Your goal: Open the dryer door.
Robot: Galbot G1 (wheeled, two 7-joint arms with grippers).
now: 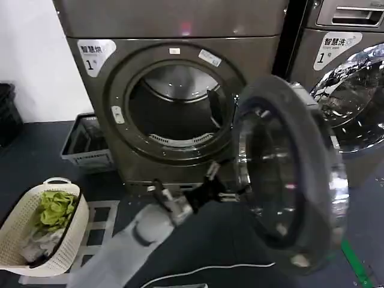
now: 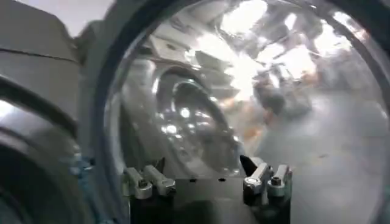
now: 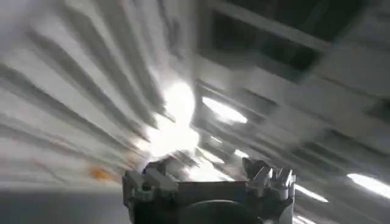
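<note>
The dryer (image 1: 174,90) stood against the back wall, a dark bronze-grey front-loader with a white sticker (image 1: 96,53) bearing Chinese characters and a "1" at the upper left of its face. Its round opening was uncovered, showing the pale metal drum (image 1: 174,102) inside and a dark ring around the mouth. The dryer door (image 1: 288,174) hung swung out to the right on its hinge side — a thick round frame with a bulging glass porthole, the glass catching reflections of the room. It stood well clear of the opening, tilted toward the camera, and overlapped the front of the neighbouring machine (image 1: 348,78), which carried a similar sticker.

The left gripper (image 1: 225,191) reached up from the lower middle of the head view on its grey arm and met the door at the near edge of the frame, low on the rim. In the left wrist view the left gripper (image 2: 207,182) had its fingers spread apart, with the door's glass close in front of them; nothing was clamped between them.

The right gripper (image 3: 207,182) pointed up at ceiling lights (image 3: 225,111), its fingers likewise parted and holding nothing.

On the floor at the left sat a cream laundry basket (image 1: 18,222) with green cloth (image 1: 57,209) in it, and a grey crate (image 1: 87,144) stood beside the dryer
</note>
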